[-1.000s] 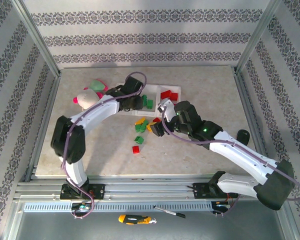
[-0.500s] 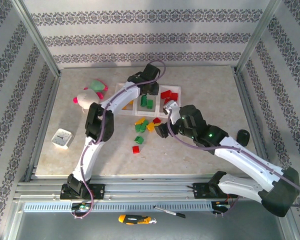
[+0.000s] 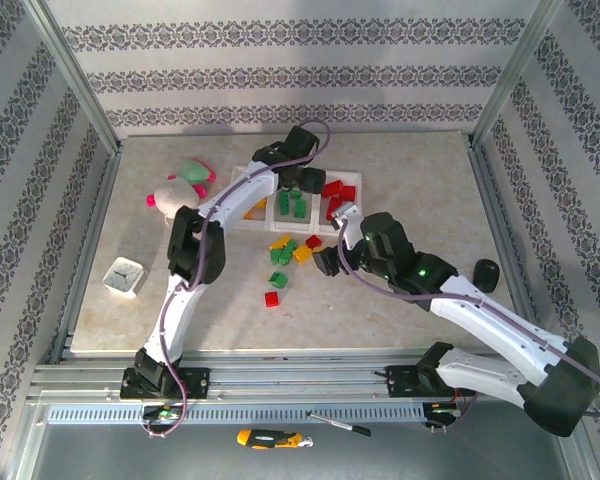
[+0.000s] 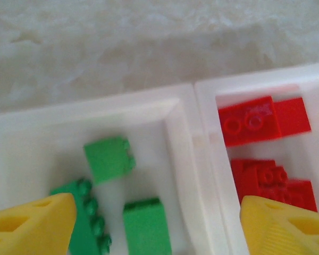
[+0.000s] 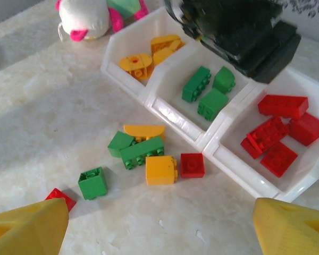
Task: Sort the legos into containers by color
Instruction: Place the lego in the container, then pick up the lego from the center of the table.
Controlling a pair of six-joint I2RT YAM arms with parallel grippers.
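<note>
right gripper [image 5: 159, 228]: wide open, nothing in it, just hanging over the table [image 5: 53, 122]
loose bricks [image 5: 149, 154]: right ahead of its fingertips, a little pile of green, yellow and red on the table, with a stray green one and a red one closer in
bins [image 5: 202, 139]: just past the pile, three joined in a row holding yellow, green and red
left gripper [image 4: 159, 228]: open too and empty, sitting above the middle bin with green bricks [image 4: 109, 158] under it and red bricks [image 4: 263, 119] next door
plush toy [image 5: 85, 18]: farthest off, beyond the yellow end
</note>
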